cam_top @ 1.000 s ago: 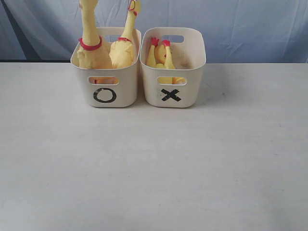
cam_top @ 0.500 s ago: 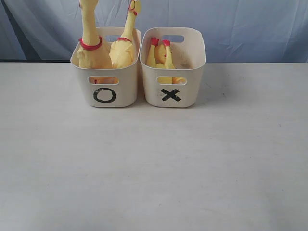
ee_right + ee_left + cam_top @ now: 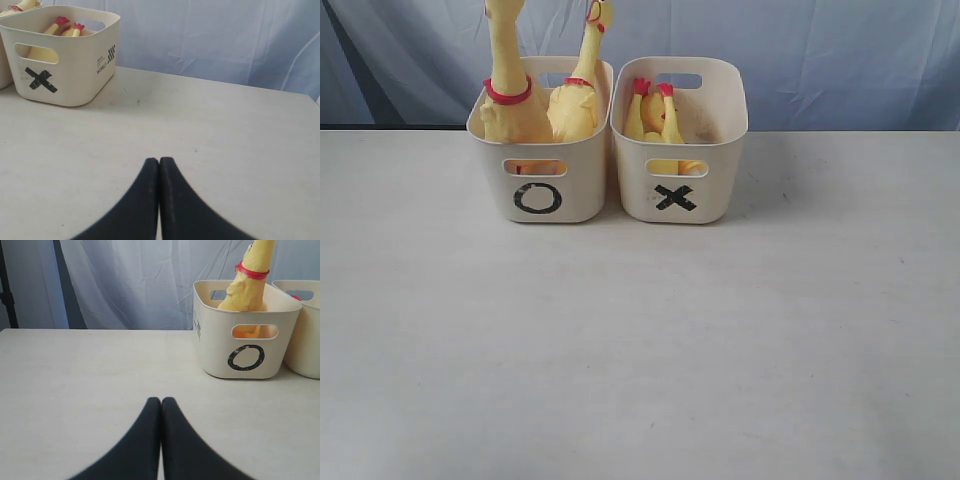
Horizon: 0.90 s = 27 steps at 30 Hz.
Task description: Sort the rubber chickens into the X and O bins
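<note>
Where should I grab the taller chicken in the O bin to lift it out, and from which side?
Likely grip the taller chicken by the neck, just above its red band. The neck stands upright, clear of the rim of the O bin, while the body sits low beside the second chicken. Come from above, on the side away from that neighbour.

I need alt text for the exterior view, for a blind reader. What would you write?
Two cream bins stand side by side at the back of a pale table: the O bin, on the left, holds one tall rubber chicken beside another tall chicken, and the X bin holds several smaller chickens with red feet up.
</note>
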Each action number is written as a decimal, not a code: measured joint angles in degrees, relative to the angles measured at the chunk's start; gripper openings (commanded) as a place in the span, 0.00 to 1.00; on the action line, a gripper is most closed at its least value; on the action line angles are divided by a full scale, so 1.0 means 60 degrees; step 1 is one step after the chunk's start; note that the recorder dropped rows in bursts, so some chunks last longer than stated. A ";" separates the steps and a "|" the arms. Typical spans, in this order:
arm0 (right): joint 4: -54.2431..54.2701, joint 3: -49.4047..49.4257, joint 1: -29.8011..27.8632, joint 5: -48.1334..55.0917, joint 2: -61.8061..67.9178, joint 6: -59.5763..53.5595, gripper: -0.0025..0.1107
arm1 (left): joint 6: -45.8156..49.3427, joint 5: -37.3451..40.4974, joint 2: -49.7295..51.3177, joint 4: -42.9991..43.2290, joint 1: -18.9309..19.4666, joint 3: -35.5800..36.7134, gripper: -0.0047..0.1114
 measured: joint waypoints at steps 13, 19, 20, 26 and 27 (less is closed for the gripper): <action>0.0000 0.0000 0.0000 0.0000 0.0000 0.0000 0.01 | 0.0039 0.0000 0.0000 -0.0077 0.0000 0.0000 0.04; 0.0000 0.0000 0.0000 0.0000 0.0000 0.0000 0.01 | 0.0039 0.0000 0.0000 -0.0077 0.0000 0.0000 0.04; 0.0000 0.0000 0.0109 0.0000 0.0000 0.0000 0.01 | 0.0039 0.0000 0.0000 -0.0077 0.0000 0.0000 0.04; 0.0000 0.0000 0.0758 0.0000 0.0000 0.0000 0.01 | 0.0039 0.0000 0.0000 -0.0077 0.0000 0.0000 0.04; 0.0000 0.0000 0.0758 0.0000 0.0000 0.0000 0.01 | 0.0039 0.0000 0.0000 -0.0077 0.0000 0.0000 0.04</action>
